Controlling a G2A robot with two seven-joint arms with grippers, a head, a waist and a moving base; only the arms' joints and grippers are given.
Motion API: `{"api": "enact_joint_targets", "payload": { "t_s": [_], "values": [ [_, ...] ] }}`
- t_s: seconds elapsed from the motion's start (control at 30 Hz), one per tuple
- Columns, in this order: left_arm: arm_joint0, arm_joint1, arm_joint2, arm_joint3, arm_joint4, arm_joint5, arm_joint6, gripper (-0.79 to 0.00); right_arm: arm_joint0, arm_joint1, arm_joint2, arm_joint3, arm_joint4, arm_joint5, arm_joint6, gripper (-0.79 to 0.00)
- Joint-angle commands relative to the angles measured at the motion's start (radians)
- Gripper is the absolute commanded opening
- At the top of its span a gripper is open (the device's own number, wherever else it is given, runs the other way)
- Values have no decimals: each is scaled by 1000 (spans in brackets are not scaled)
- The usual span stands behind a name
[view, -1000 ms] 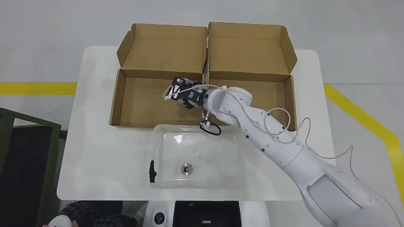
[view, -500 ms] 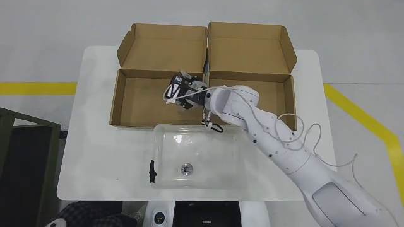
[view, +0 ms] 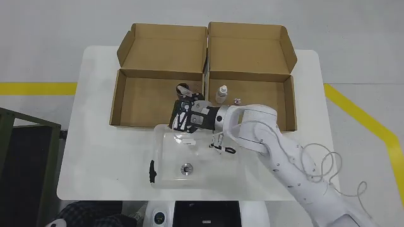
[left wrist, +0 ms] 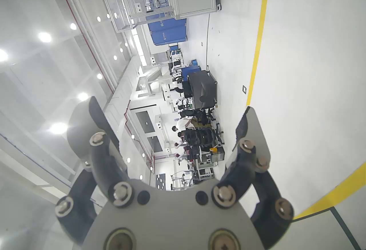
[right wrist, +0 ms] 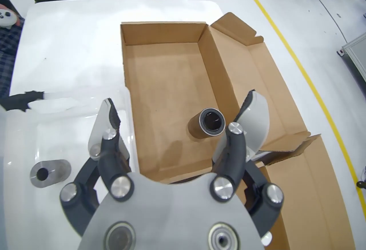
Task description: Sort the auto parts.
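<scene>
Right gripper point(right wrist: 182, 104) drawn back from left-hand brown cardboard box point(right wrist: 165, 62), jaws spread, empty; black cylindrical sleeve point(right wrist: 206, 126) standing inside, at its 2 o'clock. Silver steel bushing point(right wrist: 50, 174) in clear plastic tray point(view: 221, 173), 6 o'clock: likely heavy, slick; grip across round sides.

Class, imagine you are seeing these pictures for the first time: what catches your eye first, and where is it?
The right gripper, open and empty, hovers over the near edge of the left cardboard box, where a dark cylinder sits. In front of the box, a metal cylinder sits in the clear tray.
</scene>
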Motion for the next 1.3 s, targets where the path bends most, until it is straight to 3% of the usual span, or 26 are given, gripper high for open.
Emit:
{"api": "enact_joint_targets", "payload": {
  "t_s": [0.0,0.2,0.53,1.27],
  "values": [
    [0,0,0,0,0,0,0,0,-30,9,10,-42,-4,-40,15,-92],
    [0,0,0,0,0,0,0,0,-105,29,19,-120,-3,-132,56,-92],
    [0,0,0,0,0,0,0,0,-214,57,29,-148,-26,-196,75,-105],
    [0,0,0,0,0,0,0,0,-223,72,-53,-25,-107,-249,73,-135]
  ]
}}
